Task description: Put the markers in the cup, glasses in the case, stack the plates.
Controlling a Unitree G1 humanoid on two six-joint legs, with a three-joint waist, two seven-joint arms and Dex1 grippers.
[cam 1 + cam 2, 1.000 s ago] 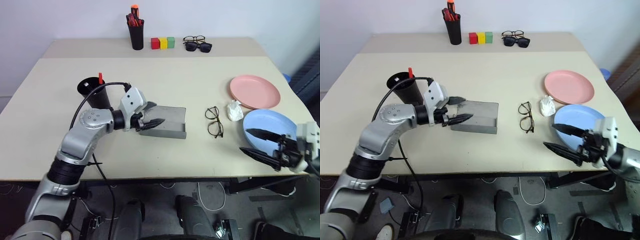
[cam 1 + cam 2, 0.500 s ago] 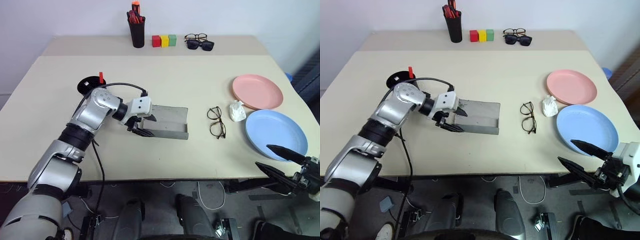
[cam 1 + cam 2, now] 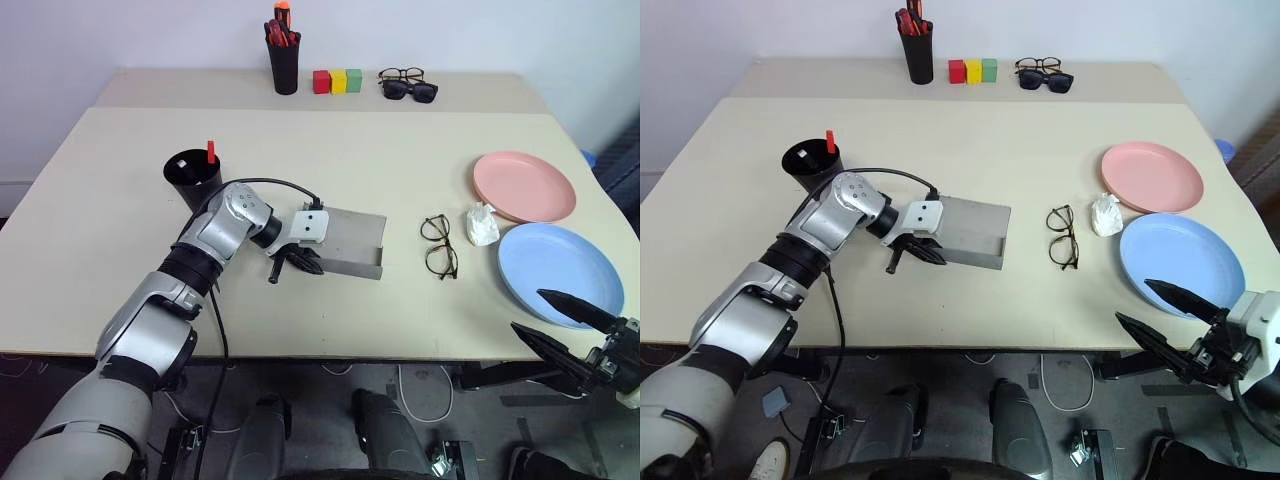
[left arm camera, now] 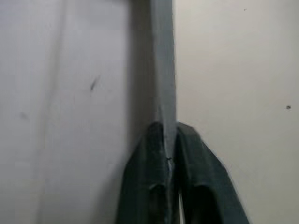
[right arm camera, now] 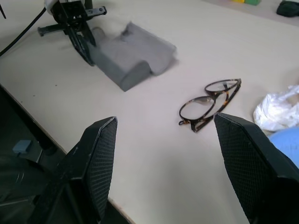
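On the table (image 3: 330, 160), head view: left gripper (image 3: 298, 264) at the grey case (image 3: 350, 243) near edge, glasses (image 3: 439, 245) just right of it, pink plate (image 3: 524, 185) and blue plate (image 3: 558, 272) apart. Left wrist view: fingers (image 4: 145, 186) pinched on the case's thin wall. Right wrist view: right gripper (image 5: 170, 161) fingers spread wide, empty, glasses beyond them.

Left gripper (image 3: 296, 265) fingertips hide part of case (image 3: 350, 240) near-left edge; in left wrist view fingers (image 4: 201, 186) cut off at frame bottom, case wall blurred. Marker in cup (image 3: 193, 178), upper left: only red tip (image 3: 211, 152) shows, rest hidden inside. Right gripper (image 3: 1165, 315) body cut off at lower right edge. Contents of pen pot (image 3: 284, 62), top center: too small to tell apart.
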